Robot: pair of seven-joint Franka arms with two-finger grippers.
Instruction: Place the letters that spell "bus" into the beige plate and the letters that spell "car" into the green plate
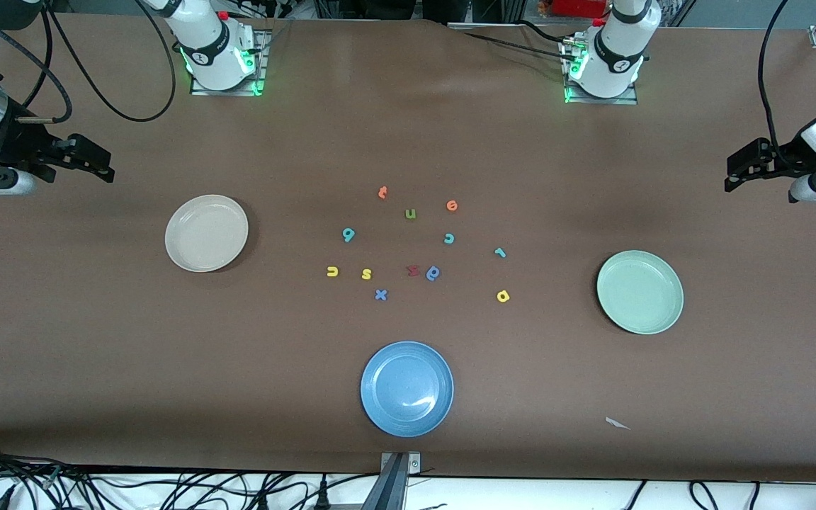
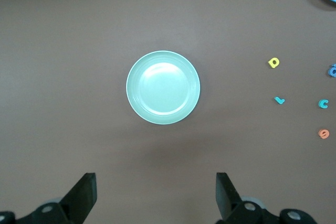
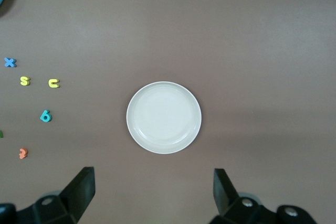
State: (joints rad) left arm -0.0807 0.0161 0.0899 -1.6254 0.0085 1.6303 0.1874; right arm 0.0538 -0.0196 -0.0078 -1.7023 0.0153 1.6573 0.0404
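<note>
The right gripper (image 1: 100, 164) hangs with jaws apart over the counter's (image 1: 96, 340) right-arm end, near the beige plate (image 1: 207, 233), which holds nothing. At mid-counter, well apart from both jaws, lie the yellow "u" (image 1: 332, 271), teal "b" (image 1: 348, 234), yellow "s" (image 1: 366, 274), teal "c" (image 1: 449, 239), teal "r" (image 1: 499, 252) and yellow "a" (image 1: 503, 296). The green plate (image 1: 639, 292) sits bare near the left gripper (image 1: 734, 177), jaws apart.

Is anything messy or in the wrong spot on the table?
One odd bit: a small white scrap lies alone on the brown table, nearer the front camera than the green plate. It looks like stray litter. The foam letters are scattered loosely, but none looks damaged, and all three plates sit flat and empty.
</note>
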